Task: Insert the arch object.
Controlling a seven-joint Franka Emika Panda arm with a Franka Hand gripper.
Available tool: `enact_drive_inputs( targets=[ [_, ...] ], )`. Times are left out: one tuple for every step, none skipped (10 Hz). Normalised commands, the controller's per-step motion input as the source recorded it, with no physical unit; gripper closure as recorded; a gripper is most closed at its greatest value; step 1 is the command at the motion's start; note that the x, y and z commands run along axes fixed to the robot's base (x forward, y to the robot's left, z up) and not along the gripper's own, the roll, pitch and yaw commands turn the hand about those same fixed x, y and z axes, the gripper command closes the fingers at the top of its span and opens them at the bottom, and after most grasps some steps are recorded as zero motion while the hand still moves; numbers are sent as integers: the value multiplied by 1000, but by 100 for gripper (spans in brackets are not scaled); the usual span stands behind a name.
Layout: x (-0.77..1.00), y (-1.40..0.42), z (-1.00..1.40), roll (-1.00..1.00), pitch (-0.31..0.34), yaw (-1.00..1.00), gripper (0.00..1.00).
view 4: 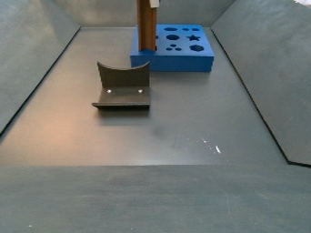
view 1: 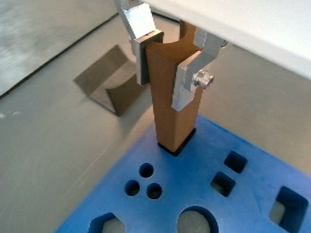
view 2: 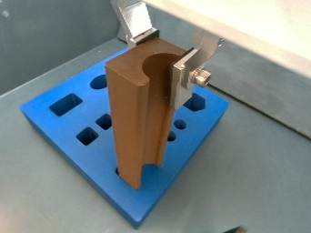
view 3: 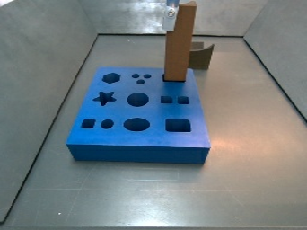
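The arch object (view 1: 174, 109) is a tall tan-brown bar with a scooped notch in its top end. It stands upright with its lower end just over a hole at a corner of the blue board (view 1: 188, 177). It shows in both wrist views (view 2: 134, 118) and both side views (view 3: 178, 49) (view 4: 145, 27). My gripper (view 1: 168, 68) straddles the bar's top, its silver fingers (view 2: 183, 77) pressed on two opposite sides. In a side view the gripper (view 3: 180, 7) is at the frame's upper edge, over the board's (view 3: 138, 148) far right corner.
The blue board (view 4: 183, 64) has several other shaped holes: round, square and a star. The dark fixture (view 4: 122, 86) stands on the grey floor beside the board's corner with the bar, seen also in a wrist view (view 1: 109, 82). Grey walls enclose the floor.
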Motion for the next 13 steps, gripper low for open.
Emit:
enact_drive_inputs(
  targets=[
    [0, -83, -129, -117, 0, -217, 100],
    [0, -3, -191, -76, 0, -49, 100],
    [-57, 0, -191, -17, 0, -29, 100],
    [-231, 54, -189, 20, 17, 0, 100],
    [-249, 46, -146, 83, 16, 0, 100],
    [-171, 31, -111, 21, 0, 0, 100],
    [-131, 3, -97, 0, 0, 0, 100],
    [203, 0, -314, -1, 0, 0, 100],
    [391, 0, -454, -21, -117, 0, 100],
    [366, 0, -463, -13, -206, -20, 100],
    [254, -29, -117, -140, -253, -189, 100],
    [203, 0, -134, -141, -367, -137, 100],
    [126, 0, -86, -211, -500, -140, 100]
  ],
)
